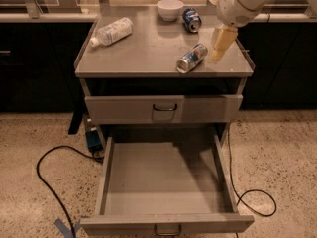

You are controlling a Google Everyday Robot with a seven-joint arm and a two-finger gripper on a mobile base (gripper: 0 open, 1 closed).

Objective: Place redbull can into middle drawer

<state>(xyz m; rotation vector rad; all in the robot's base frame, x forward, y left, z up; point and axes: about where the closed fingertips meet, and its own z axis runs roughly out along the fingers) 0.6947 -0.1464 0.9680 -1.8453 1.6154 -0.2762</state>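
The redbull can lies on its side on the cabinet top, near the front right, its silver top pointing to the front left. My gripper hangs just to the right of the can, close to it and not holding it. The middle drawer is pulled fully out below, and its flat grey floor is bare. The upper handled drawer is closed.
A plastic bottle lies at the top's left. A white bowl and a stubby dark-blue can sit at the back. Black cables run over the floor on both sides. A small blue device stands left of the drawer.
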